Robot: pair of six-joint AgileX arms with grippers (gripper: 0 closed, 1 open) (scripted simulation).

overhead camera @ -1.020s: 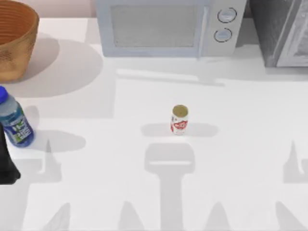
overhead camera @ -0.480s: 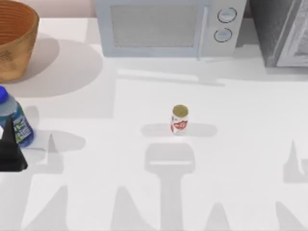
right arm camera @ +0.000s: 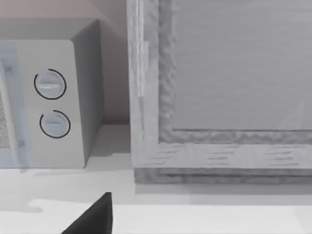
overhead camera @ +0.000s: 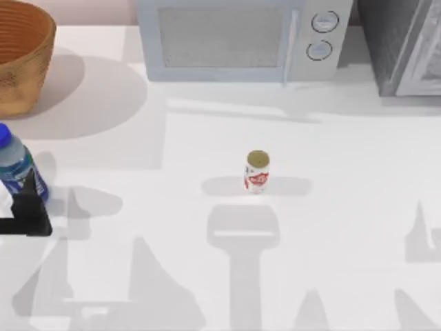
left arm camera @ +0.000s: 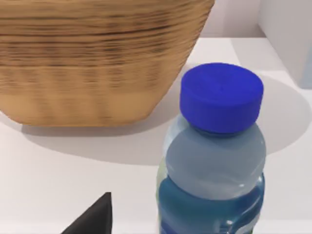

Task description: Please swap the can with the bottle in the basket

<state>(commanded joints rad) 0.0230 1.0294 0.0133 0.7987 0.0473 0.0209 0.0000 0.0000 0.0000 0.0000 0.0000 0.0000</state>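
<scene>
Wicker basket (overhead camera: 21,55): orange-brown with tan sides, sits at the far left corner of the white tabletop (overhead camera: 344,172), nothing visible inside it from the top view. Left wrist view has its woven wall (left arm camera: 92,63) right behind the bottle, not touching it.

Bottle (overhead camera: 15,165): standing upright on the tabletop at the left edge, near side of the basket and a little apart from it. Blue cap, bluish clear body, blue/green/white label. Up close in the left wrist view (left arm camera: 214,161) the cap is on and it's straight up.

Can (overhead camera: 257,171): gold top, white side with red label, upright around the middle of the tabletop, well away from the bottle and the basket. Nothing touching it.

Left gripper (overhead camera: 27,214): dark shape at the left edge, just beside the bottle on its near side and overlapping its lower part from above. One dark finger tip (left arm camera: 95,219) pokes into the left wrist view. Honestly can't tell how far the fingers are spread or if they have hold of the bottle.

Right gripper (right arm camera: 92,217): a dark finger tip shows in the right wrist view, facing the microwave (right arm camera: 53,97) and a grey cabinet (right arm camera: 219,87). Fingers: can't tell either.

Microwave (overhead camera: 241,38): along the back edge, two round knobs on its right.
</scene>
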